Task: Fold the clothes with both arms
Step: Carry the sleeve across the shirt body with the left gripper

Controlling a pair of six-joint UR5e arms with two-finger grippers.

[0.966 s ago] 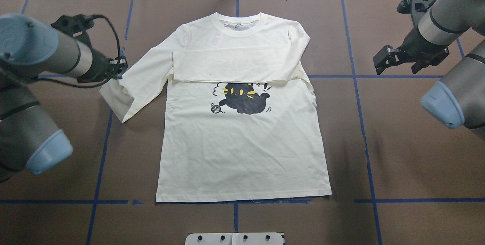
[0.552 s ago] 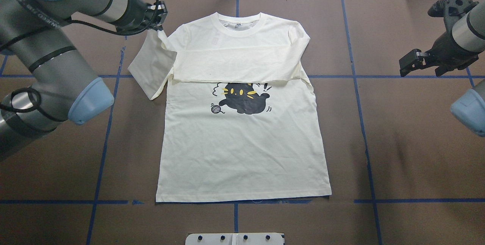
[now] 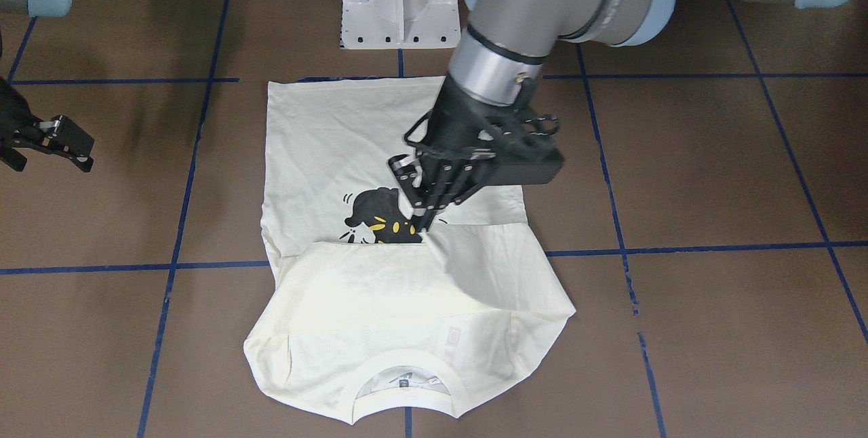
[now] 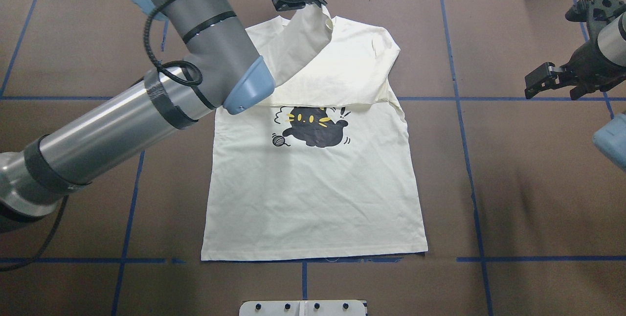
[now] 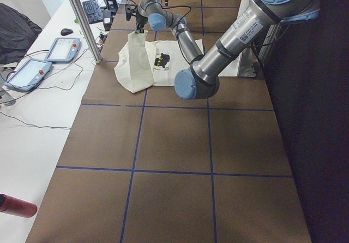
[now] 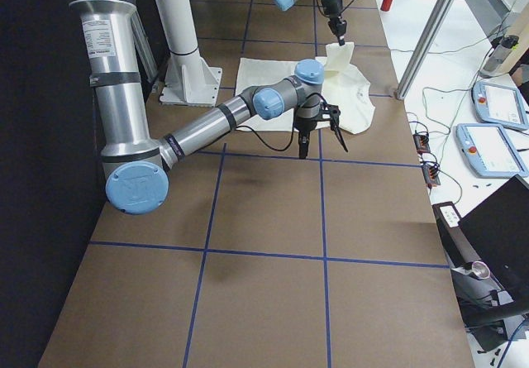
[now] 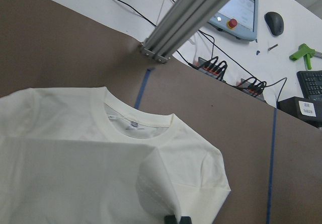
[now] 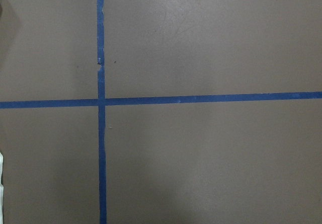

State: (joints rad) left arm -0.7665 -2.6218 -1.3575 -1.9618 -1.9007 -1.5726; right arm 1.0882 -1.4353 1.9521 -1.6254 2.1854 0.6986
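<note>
Overhead exterior shows the cream-white T-shirt (image 4: 313, 193) lying flat in the middle of the brown table (image 4: 513, 184), print side up, with its collar toward the far edge and its hem along a blue tape line (image 4: 142, 260) nearer the robot. The right sleeve (image 4: 352, 83) lies folded across the chest, its lower edge just above the black cat print (image 4: 315, 127). The left arm (image 4: 146, 115) reaches diagonally over the shirt's shoulder, and the left gripper (image 4: 319, 4) pinches the cuff end of the left sleeve (image 4: 303, 42), holding it raised above the neckline so the fabric hangs slanted back to the shoulder. In the left wrist view the fingertips (image 7: 176, 219) are closed on that fabric, with the collar (image 7: 136, 118) beyond. The right gripper (image 4: 555, 83) hovers over bare table well apart from the shirt, jaws spread and holding nothing.
</note>
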